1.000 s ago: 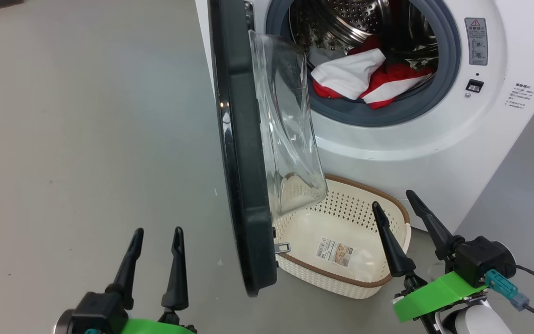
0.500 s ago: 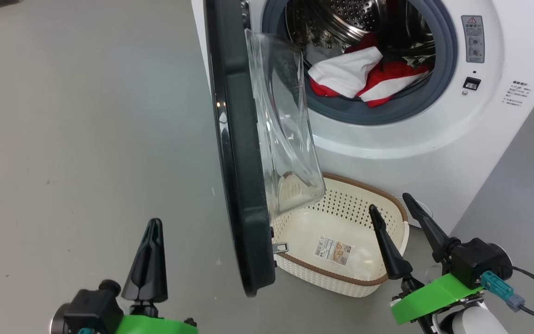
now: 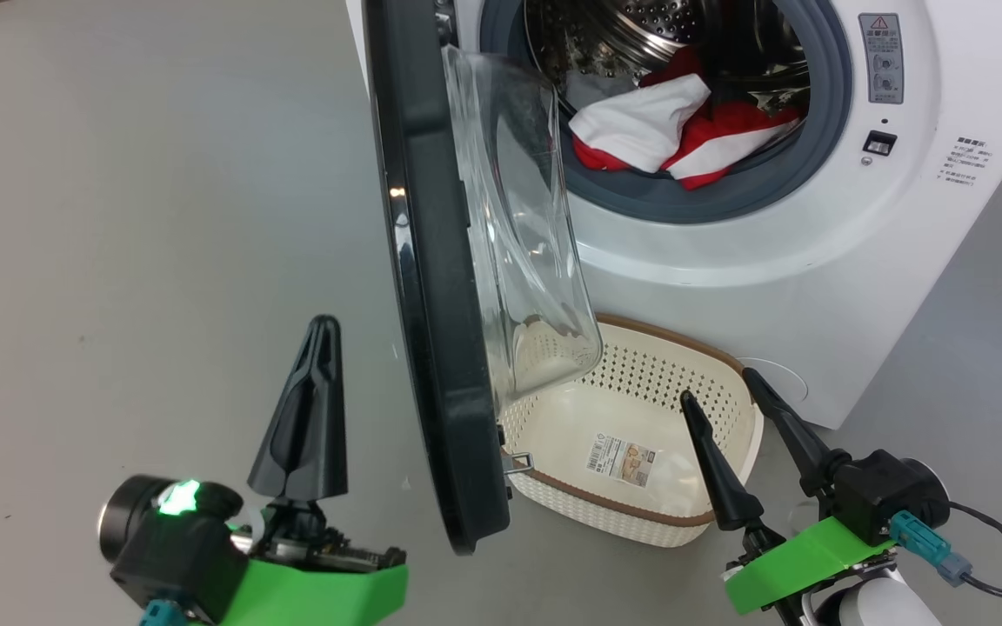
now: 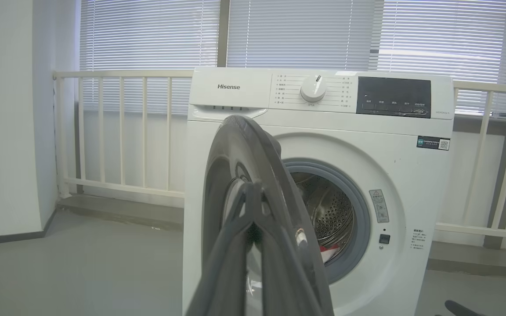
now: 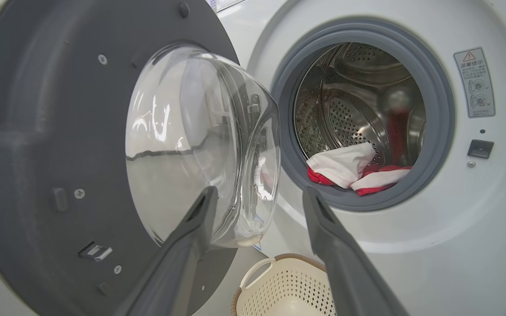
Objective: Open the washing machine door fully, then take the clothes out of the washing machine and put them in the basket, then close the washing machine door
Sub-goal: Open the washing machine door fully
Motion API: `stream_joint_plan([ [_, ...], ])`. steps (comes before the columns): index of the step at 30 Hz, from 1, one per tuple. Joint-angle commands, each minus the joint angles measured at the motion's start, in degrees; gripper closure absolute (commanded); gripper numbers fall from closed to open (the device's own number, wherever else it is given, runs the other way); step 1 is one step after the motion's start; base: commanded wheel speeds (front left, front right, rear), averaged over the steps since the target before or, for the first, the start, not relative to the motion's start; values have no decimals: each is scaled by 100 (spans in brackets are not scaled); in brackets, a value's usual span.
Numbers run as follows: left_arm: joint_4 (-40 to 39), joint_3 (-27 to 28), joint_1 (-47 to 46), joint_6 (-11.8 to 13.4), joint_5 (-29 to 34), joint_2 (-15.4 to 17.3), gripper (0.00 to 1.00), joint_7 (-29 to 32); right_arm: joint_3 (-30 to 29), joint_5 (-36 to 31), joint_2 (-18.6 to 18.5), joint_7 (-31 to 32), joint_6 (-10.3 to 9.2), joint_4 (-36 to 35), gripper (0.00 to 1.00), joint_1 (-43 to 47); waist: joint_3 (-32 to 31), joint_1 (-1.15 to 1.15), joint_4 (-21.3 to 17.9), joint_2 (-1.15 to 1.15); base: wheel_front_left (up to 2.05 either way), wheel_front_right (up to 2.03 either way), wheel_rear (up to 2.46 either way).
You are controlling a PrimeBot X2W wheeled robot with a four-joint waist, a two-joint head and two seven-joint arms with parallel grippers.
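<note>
Basket (image 3: pixel 651 382) sits partly hidden behind the washing machine door (image 3: pixel 431 287).

The left gripper (image 3: pixel 322 339) is sitting at the lower left, its fingers pressed together into one dark wedge — pointing up. The right gripper (image 3: pixel 718 387) is hovering at the lower right, fingers spread apart.
</note>
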Motion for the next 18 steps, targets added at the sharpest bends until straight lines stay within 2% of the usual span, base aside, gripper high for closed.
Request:
stream_joint_plan([
  [1,-193,143,-274,-35,83,49,100,-7,127,53,18,-37,35,-123,0,-201,7,0,-14,0,0,0,0],
  [11,-527,-445,-651,-295,250,-46,100,174,141,43,18,-37,35,-107,0,-269,95,0,-138,0,0,0,0],
  [18,37,-988,-745,-595,33,-170,100,750,166,52,18,-37,35,-84,0,-301,118,0,-187,0,0,0,0],
])
